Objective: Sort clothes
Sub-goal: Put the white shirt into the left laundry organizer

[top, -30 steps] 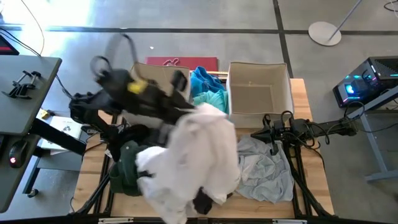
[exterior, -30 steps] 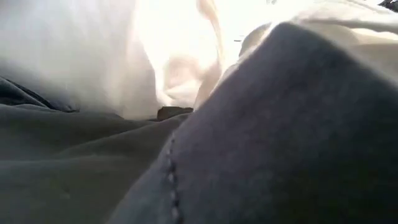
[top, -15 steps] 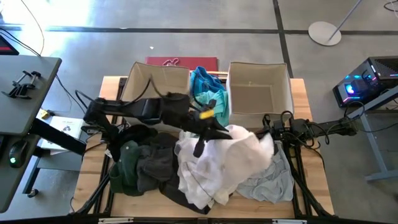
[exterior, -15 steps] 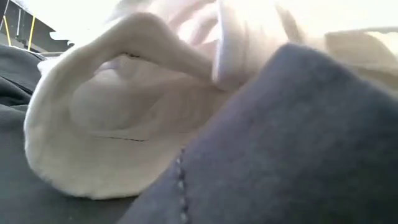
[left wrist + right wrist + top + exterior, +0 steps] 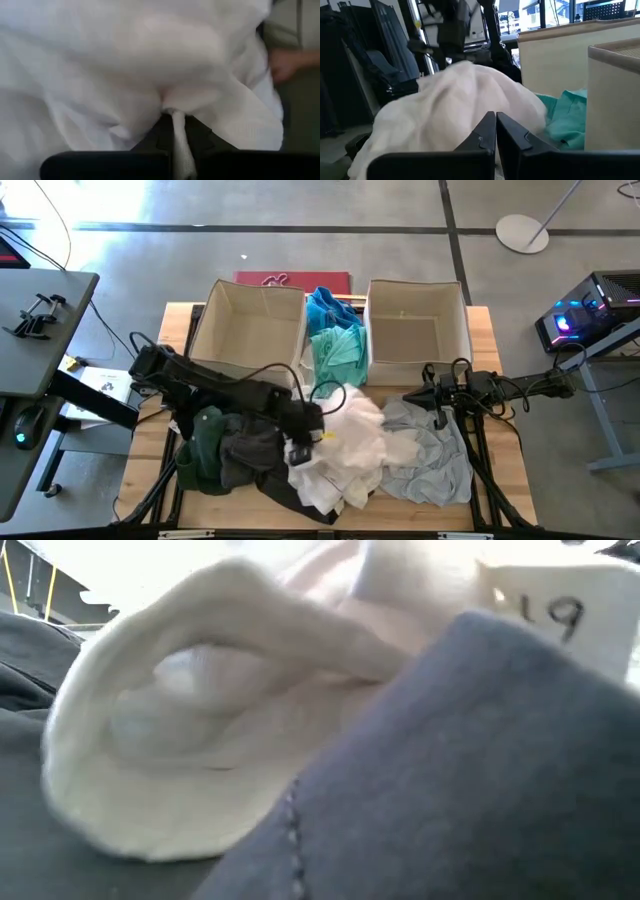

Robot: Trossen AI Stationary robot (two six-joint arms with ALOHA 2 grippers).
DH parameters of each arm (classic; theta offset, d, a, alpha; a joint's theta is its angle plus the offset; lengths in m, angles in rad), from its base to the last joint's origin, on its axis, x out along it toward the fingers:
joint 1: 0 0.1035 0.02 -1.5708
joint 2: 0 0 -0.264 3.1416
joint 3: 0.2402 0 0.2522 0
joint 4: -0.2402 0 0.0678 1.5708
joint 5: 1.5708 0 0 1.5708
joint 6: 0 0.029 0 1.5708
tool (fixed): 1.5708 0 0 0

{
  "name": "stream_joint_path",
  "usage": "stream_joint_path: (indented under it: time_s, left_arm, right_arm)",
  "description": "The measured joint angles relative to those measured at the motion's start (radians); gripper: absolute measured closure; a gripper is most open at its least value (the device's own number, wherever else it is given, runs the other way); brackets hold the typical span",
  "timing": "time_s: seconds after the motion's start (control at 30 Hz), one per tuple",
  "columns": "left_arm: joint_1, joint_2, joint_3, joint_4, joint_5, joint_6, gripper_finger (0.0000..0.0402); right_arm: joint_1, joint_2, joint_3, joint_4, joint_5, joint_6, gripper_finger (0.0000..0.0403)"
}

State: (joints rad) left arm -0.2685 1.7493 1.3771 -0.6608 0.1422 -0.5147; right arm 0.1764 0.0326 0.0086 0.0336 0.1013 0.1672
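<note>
- The white garment (image 5: 345, 445) is heaped mid-table toward the front edge, among the other clothes (image 5: 235, 450)
- It is gripped by the left gripper (image 5: 303, 442), clenched on a fold
- The pinch should now be opened to let it go
- The right gripper (image 5: 437, 392) is parked, fingers closed, near the right bin (image 5: 417, 330)

white garment (image 5: 345, 442): crumpled heap at the middle of the worktop's near half, lying over darker clothes; its folds fill the left wrist view (image 5: 125, 75)
pale grey garment (image 5: 425, 450): spread flat and wrinkled, touching the white one's right edge
dark green garment (image 5: 203, 448): bunched at the pile's left end
charcoal garment (image 5: 250, 455): rumpled between the green and the white
black garment (image 5: 285, 492): showing under the white heap's near edge
teal garment (image 5: 338, 355): draped between the two bins, in front of the blue
bright blue garment (image 5: 322, 305): bunched behind the teal
</note>
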Motion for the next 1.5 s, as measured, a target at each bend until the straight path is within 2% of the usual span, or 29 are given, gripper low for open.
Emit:
stream_joint_path:
  time_s: [0.1,0.2,0.47,0.57,0.63,0.7,0.77,0.87,0.93,1.07,1.23,1.3,1.4,1.5]
  left_arm:
    - [-0.012,0.000,-0.045,-0.001,0.098,-0.046,0.0389]
    - [-0.016,0.000,-0.037,0.003,0.193,-0.066,0.0357]
    - [0.001,-0.001,0.149,0.007,0.402,-0.087,0.0228]
    - [0.013,-0.001,0.242,0.009,0.483,-0.086,0.0191]
    - [0.022,-0.002,0.305,0.012,0.466,-0.004,0.0179]
    - [0.034,-0.002,0.360,0.041,0.389,0.156,0.0175]
    - [0.044,-0.003,0.400,0.072,0.235,0.319,0.0174]
    - [0.078,-0.004,0.414,0.112,-0.020,0.402,0.0176]
    - [0.123,0.007,0.405,0.102,-0.074,0.392,0.0176]
    - [0.192,0.048,0.329,0.092,-0.033,0.331,0.0176]
    - [0.177,0.144,0.216,0.128,0.203,0.349,0.0174]
    - [0.154,0.197,0.191,0.147,0.260,0.372,0.0167]
    - [0.116,0.275,0.184,0.152,0.269,0.422,0.0149]
    - [0.097,0.353,0.185,0.177,0.227,0.493,0.0128]
  right_arm:
    - [0.000,0.000,0.000,0.000,0.000,0.000,0.0402]
    - [0.000,0.000,0.000,0.000,0.000,0.000,0.0402]
    - [0.000,0.000,0.000,0.000,0.000,0.000,0.0402]
    - [0.000,0.000,0.000,0.000,0.000,0.000,0.0402]
    - [0.000,0.000,0.000,0.000,0.000,0.000,0.0402]
    - [0.000,0.000,0.000,0.000,0.000,0.000,0.0402]
    - [0.000,0.000,0.000,0.000,0.000,0.000,0.0402]
    - [0.000,0.000,0.000,0.000,0.000,0.000,0.0402]
    - [0.000,0.000,0.000,0.000,0.000,0.000,0.0402]
    - [0.000,0.000,0.000,0.000,0.000,0.000,0.0402]
    - [0.000,0.001,0.000,0.000,0.000,0.000,0.0402]
    - [0.000,0.001,0.000,0.000,0.000,0.000,0.0402]
    - [0.000,0.001,0.000,0.000,0.000,0.000,0.0402]
    - [0.000,0.001,0.000,0.000,0.000,0.000,0.0402]
